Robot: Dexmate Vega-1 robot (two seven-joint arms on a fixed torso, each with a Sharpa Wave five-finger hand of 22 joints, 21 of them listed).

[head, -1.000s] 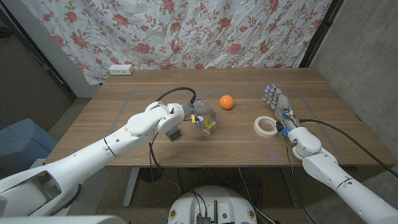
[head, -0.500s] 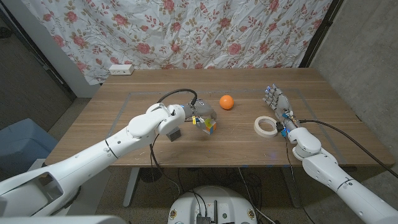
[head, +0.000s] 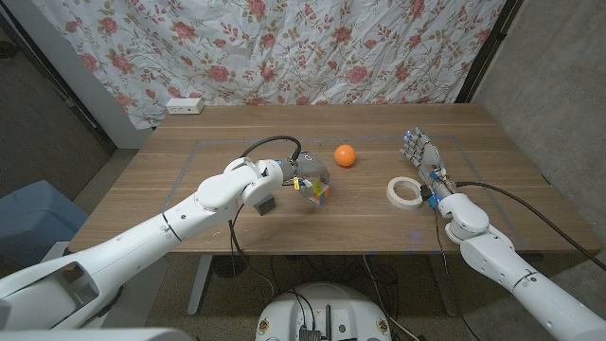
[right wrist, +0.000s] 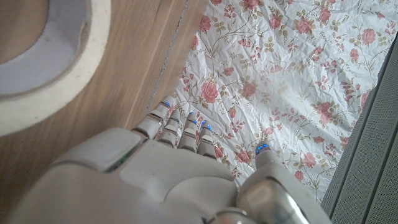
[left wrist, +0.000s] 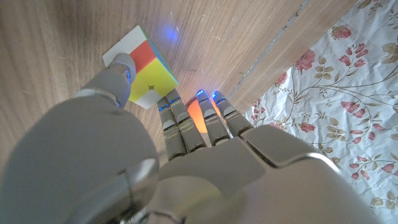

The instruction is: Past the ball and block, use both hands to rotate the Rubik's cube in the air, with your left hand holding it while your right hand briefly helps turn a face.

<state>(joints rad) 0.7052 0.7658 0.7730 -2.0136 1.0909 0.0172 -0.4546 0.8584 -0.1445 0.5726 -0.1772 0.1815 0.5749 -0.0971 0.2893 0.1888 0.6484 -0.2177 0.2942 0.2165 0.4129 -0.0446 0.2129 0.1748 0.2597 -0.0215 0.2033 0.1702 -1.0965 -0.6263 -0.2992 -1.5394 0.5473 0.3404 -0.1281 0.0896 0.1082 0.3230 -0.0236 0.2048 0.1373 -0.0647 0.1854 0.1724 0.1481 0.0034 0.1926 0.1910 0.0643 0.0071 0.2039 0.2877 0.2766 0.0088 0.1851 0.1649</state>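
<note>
The Rubik's cube (head: 322,193) sits on the wooden table (head: 189,180), just near of the orange ball (head: 346,155). My left hand (head: 305,175) is over it; in the left wrist view the thumb (left wrist: 120,67) touches the cube (left wrist: 147,73) while the fingers (left wrist: 193,118) reach straight past its side, not curled round it. The ball (left wrist: 194,117) glows orange between those fingers. A dark block (head: 266,202) lies beside my left wrist. My right hand (head: 421,156) stands at the right, fingers straight and apart, holding nothing.
A roll of white tape (head: 406,192) lies just left of my right wrist and shows large in the right wrist view (right wrist: 43,62). A white power strip (head: 184,105) sits at the back left edge. A flowered curtain (head: 284,47) hangs behind the table.
My left hand has closed slightly, still over the cube. The cube, ball, block and right hand stay where they were.
</note>
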